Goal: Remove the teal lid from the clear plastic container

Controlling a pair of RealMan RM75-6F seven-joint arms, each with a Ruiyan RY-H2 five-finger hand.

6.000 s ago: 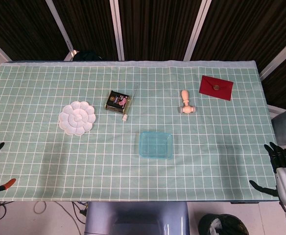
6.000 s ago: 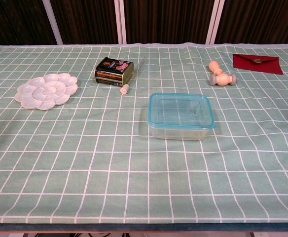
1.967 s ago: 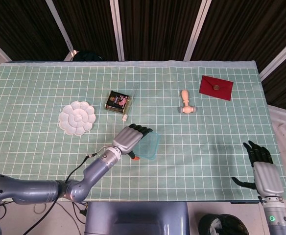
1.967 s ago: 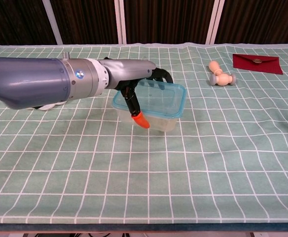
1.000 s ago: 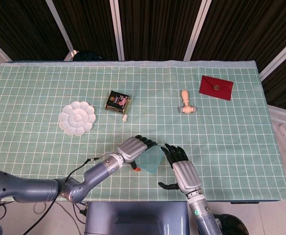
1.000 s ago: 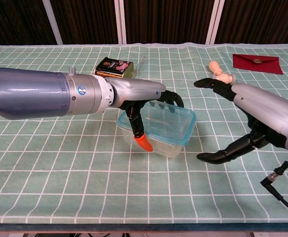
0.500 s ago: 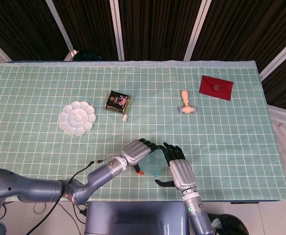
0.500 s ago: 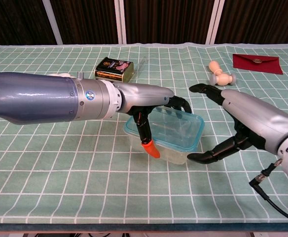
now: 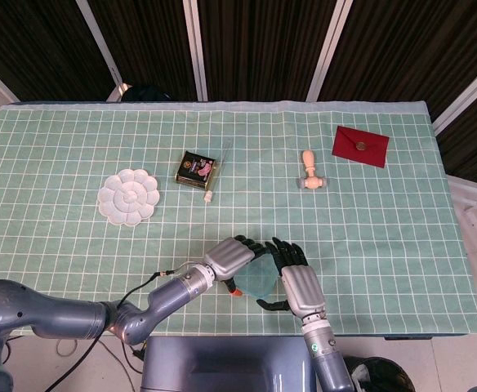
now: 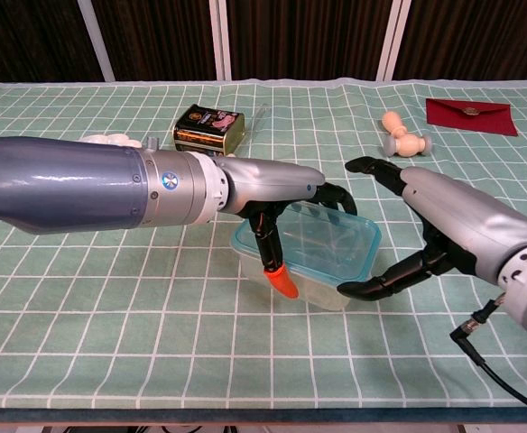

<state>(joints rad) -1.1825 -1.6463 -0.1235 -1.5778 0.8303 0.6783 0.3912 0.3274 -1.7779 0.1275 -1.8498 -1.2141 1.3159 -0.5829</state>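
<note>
The clear plastic container (image 10: 325, 287) with its teal lid (image 10: 322, 236) is held tilted just above the table, lid still seated. My left hand (image 10: 277, 200) grips its left end from above, the orange-tipped thumb down the near wall. My right hand (image 10: 423, 225) is spread beside the container's right end, fingers above the lid's corner and thumb low by the near corner; I cannot tell whether it touches. In the head view the left hand (image 9: 232, 257) and right hand (image 9: 296, 282) flank the container (image 9: 257, 280) near the table's front edge.
A white flower-shaped palette (image 9: 129, 196) lies at the left. A dark tin (image 10: 209, 129) sits behind the left arm, with a small white stopper (image 9: 209, 196) near it. A wooden stamp (image 10: 403, 135) and a red envelope (image 10: 469, 115) are at the back right.
The left hand has carried the container nearer the front edge. The right hand has closed in on the container's right end.
</note>
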